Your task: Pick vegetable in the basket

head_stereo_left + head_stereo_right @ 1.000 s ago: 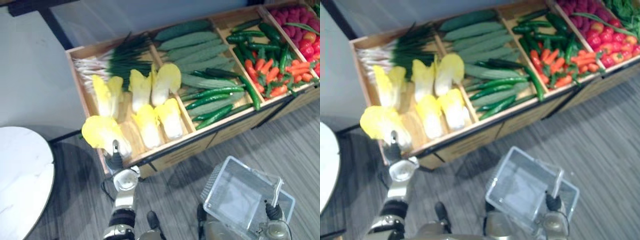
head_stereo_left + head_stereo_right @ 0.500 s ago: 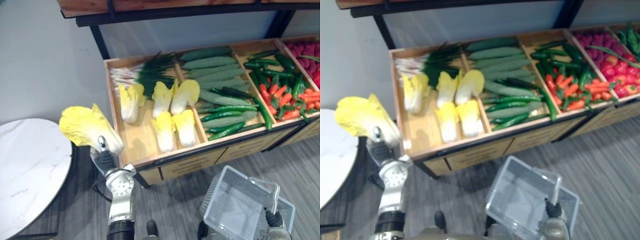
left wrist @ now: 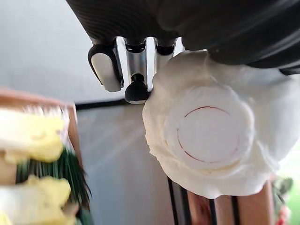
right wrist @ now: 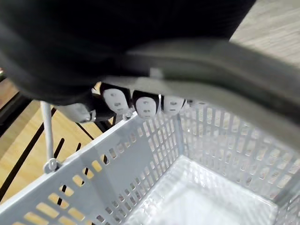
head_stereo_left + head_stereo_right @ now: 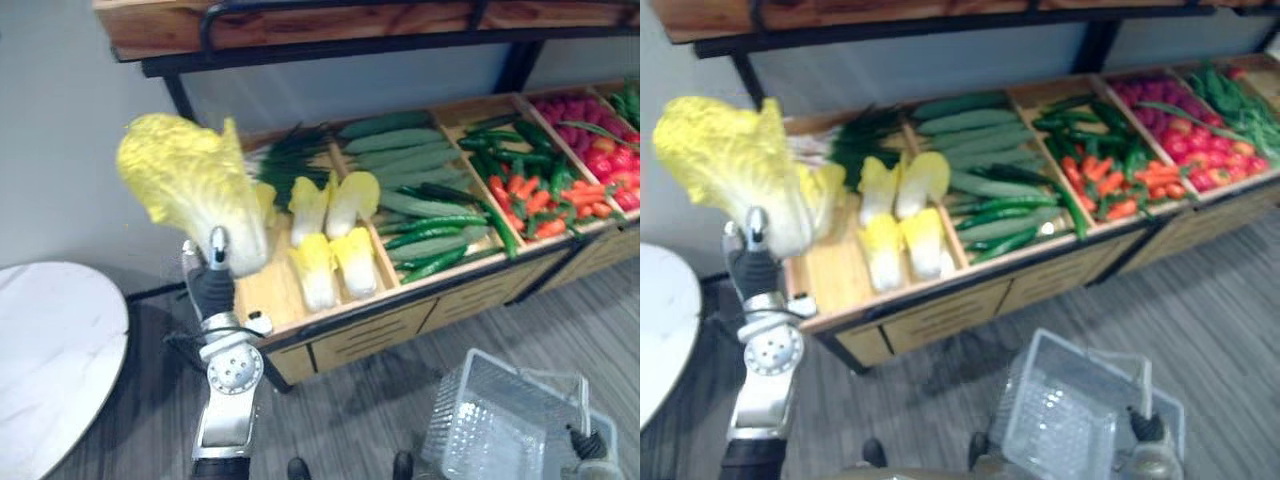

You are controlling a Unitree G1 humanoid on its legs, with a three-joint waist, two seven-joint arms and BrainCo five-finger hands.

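My left hand (image 5: pixel 212 292) grips a yellow cabbage (image 5: pixel 190 185) by its base, high over the far-left end of the stall (image 5: pixel 400 322). My right hand (image 5: pixel 592 446) clasps the basket (image 5: pixel 452 420), near right, well apart. The top-heavy leaves could twist it loose on the swing across.

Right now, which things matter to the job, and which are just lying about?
Job: cabbage in the left hand; basket held by the right hand.
Lying about: shelf cabbages, cucumbers, spring onions, carrots, round table.
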